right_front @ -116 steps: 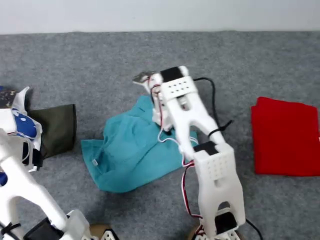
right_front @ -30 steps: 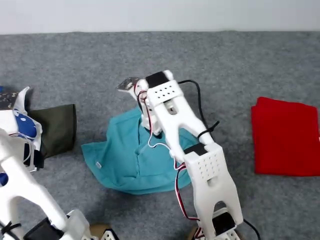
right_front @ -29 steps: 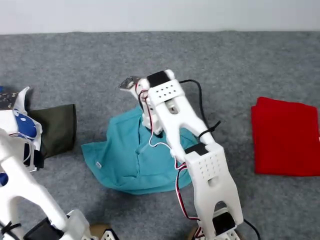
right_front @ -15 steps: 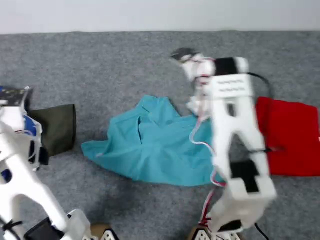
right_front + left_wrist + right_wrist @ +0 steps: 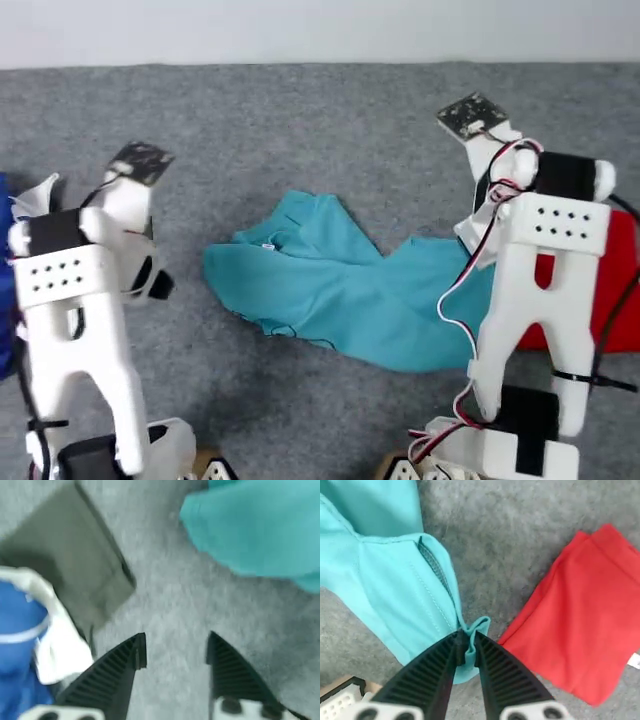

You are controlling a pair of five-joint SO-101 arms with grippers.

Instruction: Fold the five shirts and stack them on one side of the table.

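A teal shirt (image 5: 340,290) lies crumpled and stretched across the middle of the grey table. My right gripper (image 5: 466,647) is shut on a bunched edge of the teal shirt (image 5: 385,580), right beside a folded red shirt (image 5: 585,625). In the high view the right arm (image 5: 540,230) stands over the shirt's right end and covers part of the red shirt (image 5: 622,300). My left gripper (image 5: 175,652) is open over bare carpet with nothing in it. An olive shirt (image 5: 65,575) and a blue and white shirt (image 5: 20,625) lie to one side of it, the teal shirt (image 5: 260,525) to the other.
The left arm (image 5: 75,270) stands at the table's left side. A strip of blue cloth (image 5: 3,290) shows at the left edge. Grey carpet (image 5: 300,130) runs bare behind the teal shirt up to the white wall.
The right arm has swung right, dragging the teal shirt out toward the red one. The left arm has swung in from the left edge toward the table's middle.
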